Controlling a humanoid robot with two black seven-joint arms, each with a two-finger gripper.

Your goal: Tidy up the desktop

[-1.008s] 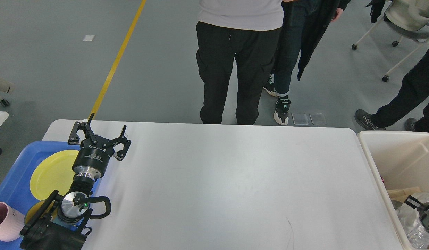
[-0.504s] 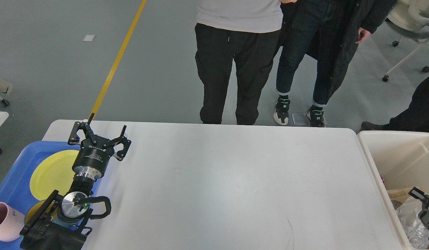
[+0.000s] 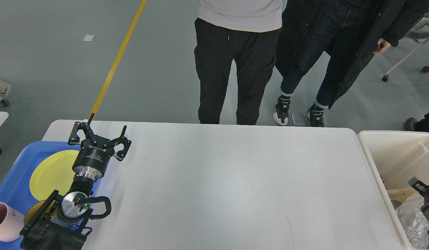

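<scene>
**Desktop looks nearly tidied**

The large white matte desktop (image 3: 235, 187) lies bare right of the left claw (image 3: 98, 133), which gapes wide, empty. To its left, a blue plastic tray (image 3: 16, 180) holds a yellow round plate (image 3: 53, 172). The right claw (image 3: 424, 194) hangs over the cream plastic bin (image 3: 391, 156); its opening cannot be told. Little seems left.

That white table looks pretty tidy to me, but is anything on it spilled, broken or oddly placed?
Nothing spilled or broken. The white tabletop shows only a thin dark hair-like line near its front edge; scratch or stray thread, I cannot tell. The yellow plate lies flat in the blue tray, and the left gripper hovers with open jaws.
</scene>
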